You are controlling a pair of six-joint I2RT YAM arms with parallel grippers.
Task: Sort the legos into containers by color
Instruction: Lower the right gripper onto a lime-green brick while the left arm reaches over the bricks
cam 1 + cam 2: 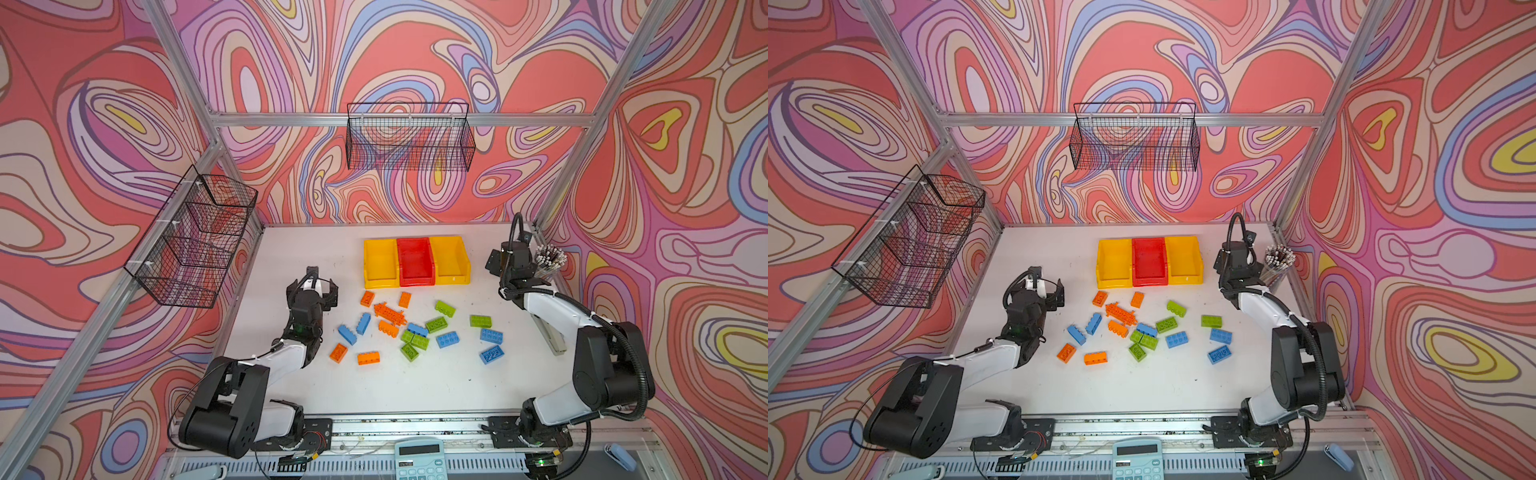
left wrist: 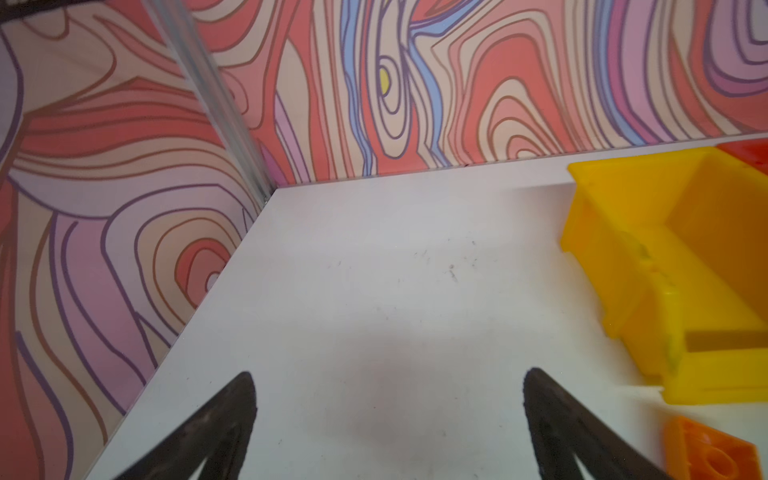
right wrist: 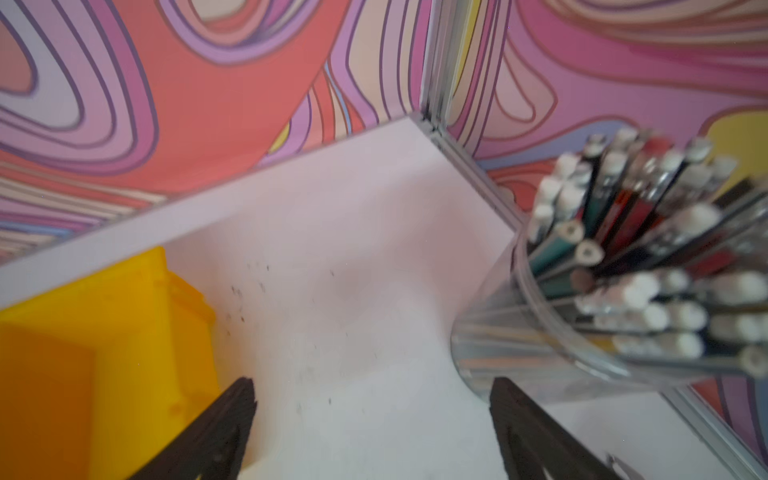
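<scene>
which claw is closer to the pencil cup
Right. The right claw sits just beside the pencil cup; the left claw is across the table, to the left of the three bins.

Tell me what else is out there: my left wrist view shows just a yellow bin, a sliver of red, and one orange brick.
Observer: A yellow bin, a red bin and a second yellow bin stand side by side.
Operator: Any other colors?
Observer: Yes, blue bricks and lime green bricks lie loose nearby.
Operator: And the other gripper?
Observer: The right gripper hangs open beside a clear cup of pencils.
</scene>
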